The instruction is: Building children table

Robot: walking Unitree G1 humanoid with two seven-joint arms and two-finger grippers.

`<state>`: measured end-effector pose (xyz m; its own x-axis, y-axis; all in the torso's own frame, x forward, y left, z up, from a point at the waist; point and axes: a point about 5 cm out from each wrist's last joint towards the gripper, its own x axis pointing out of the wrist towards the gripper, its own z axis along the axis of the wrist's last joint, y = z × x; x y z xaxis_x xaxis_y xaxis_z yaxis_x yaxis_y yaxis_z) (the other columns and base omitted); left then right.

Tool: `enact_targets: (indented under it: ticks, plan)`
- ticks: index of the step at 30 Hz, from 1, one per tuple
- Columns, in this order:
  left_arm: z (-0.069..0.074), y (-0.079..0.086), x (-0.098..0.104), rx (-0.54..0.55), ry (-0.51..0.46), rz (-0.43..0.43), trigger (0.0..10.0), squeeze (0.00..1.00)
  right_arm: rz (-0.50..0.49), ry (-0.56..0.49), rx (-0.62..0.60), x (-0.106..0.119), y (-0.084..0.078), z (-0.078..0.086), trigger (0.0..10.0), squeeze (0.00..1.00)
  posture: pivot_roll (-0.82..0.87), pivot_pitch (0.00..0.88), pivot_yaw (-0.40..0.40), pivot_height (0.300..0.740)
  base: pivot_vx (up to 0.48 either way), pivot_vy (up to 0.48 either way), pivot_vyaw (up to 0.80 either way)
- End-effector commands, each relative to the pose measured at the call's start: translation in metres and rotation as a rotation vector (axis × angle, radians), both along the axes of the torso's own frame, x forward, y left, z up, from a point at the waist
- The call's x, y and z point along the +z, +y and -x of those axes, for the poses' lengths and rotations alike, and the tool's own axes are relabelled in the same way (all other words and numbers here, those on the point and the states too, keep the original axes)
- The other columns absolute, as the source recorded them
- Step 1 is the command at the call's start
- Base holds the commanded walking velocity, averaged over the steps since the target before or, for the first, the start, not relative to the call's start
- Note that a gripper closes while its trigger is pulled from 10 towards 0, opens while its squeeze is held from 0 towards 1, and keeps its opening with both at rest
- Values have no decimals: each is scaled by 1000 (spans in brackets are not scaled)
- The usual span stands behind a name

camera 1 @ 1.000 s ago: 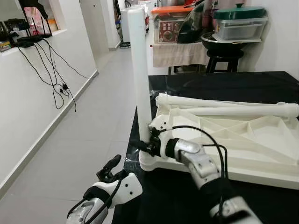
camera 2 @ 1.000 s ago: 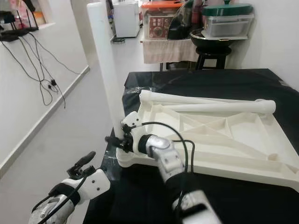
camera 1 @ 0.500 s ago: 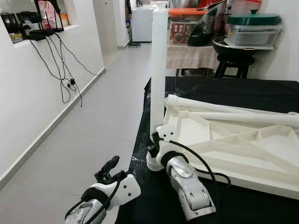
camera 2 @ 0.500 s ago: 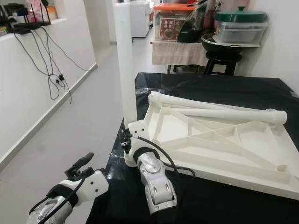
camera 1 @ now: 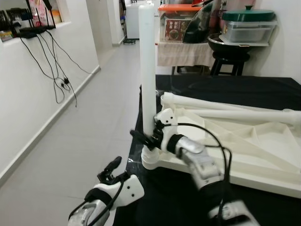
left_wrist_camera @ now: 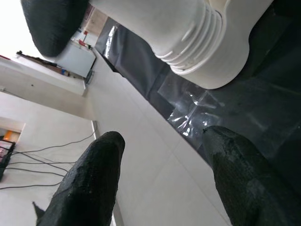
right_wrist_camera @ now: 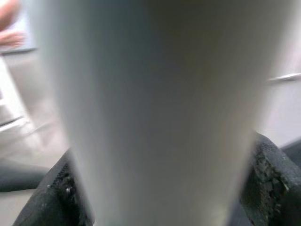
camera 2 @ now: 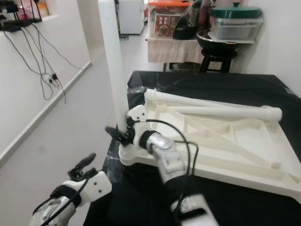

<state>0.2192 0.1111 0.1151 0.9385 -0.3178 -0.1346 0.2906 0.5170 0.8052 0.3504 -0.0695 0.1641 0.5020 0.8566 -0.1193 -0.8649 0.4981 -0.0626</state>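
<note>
- Pinching the upright white table leg (camera 1: 147, 70) just above its base, the right gripper (camera 1: 149, 137) had one black finger on each side of the tube, as the right wrist view confirmed
- The leg stood vertical in the corner socket (camera 1: 151, 158) of the upturned white tabletop (camera 1: 244, 141), at the table's near-left corner
- The tabletop lay underside up on the black-covered table (camera 1: 235, 84), its ribs showing
- Two more white legs (camera 1: 225, 107) lay flat across the tabletop's far edge
- The left gripper (camera 1: 109, 169) hung low beside the table's left edge, over the grey floor (camera 1: 80, 141), its fingers (left_wrist_camera: 89, 183) spread and gripping nothing; its wrist view looked up at the socket's threaded collar (left_wrist_camera: 193, 33)
- Behind the table, a stool (camera 1: 225, 59) carried a pan and a lidded container (camera 1: 248, 26)
</note>
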Motion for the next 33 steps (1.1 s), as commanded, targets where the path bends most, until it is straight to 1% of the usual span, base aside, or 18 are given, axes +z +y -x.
enact_targets:
  ticks: [1,2,3,6,7,9,10,19,21,22,23,24,25,26,27,28,31,33]
  plan:
    - [-1,-2,-3,3,4,-18,10000,0,46,39,131,-10,10,3,10000,0,87,0,-34,740,0,0,0]
    - [-1,-2,-3,3,4,-18,10000,0,46,39,131,-10,10,3,10000,0,87,0,-34,740,0,0,0]
    - [-1,-2,-3,5,4,-19,10000,0,80,70,166,-15,11,0,10000,0,97,0,-38,740,0,0,0]
    - [-1,-2,-3,6,4,-21,10000,0,98,90,160,-18,12,-3,10000,0,105,0,-43,740,0,0,0]
    - [-1,-2,-3,6,3,-21,10000,0,106,103,152,-20,13,-4,7765,0,105,0,-43,740,0,0,0]
    - [-1,-2,-3,7,3,-22,10000,0,110,114,155,-22,13,-6,7765,0,110,0,-42,740,0,0,0]
    - [-1,-2,-3,9,3,-23,10000,0,109,126,148,-23,14,-7,0,0,112,0,-39,740,0,0,0]
    - [-1,-2,-4,11,1,-25,10000,0,119,117,85,-19,4,-16,0,0,103,0,-31,740,0,0,0]
    - [1,-1,-3,10,0,-24,10000,0,112,140,-161,-20,-8,-24,0,0,87,0,-43,740,0,0,0]
    - [1,-1,-3,10,-1,-23,10000,0,104,153,-250,-21,-12,-26,0,0,87,0,-43,740,0,0,0]
    - [2,-1,-2,9,-1,-23,10000,0,40,137,-428,-23,-16,-27,0,0,87,0,-53,740,0,0,0]
    - [3,-1,-2,9,-2,-22,10000,0,-32,109,-624,-28,-19,-20,0,0,93,0,-60,740,0,0,0]
    - [3,-1,-2,9,-2,-22,10000,0,-32,109,-624,-28,-19,-20,0,0,93,0,-60,740,0,0,0]
    - [3,-1,-1,9,-3,-21,10000,0,-101,151,-699,-45,-5,8,0,0,96,0,-50,740,0,0,0]
    - [3,0,0,9,-3,-21,10000,0,-150,188,-751,-52,1,28,0,0,90,0,-47,740,0,0,0]
    - [3,1,0,9,-3,-20,10000,0,-153,170,-765,-54,6,39,0,0,70,0,-37,740,0,0,0]
    - [2,2,0,9,-3,-20,10000,0,-147,152,-758,-54,9,43,0,0,70,0,-37,740,0,0,0]
    - [1,2,0,8,-3,-20,10000,0,-113,38,-827,-41,-9,29,0,0,61,0,-29,740,0,0,0]
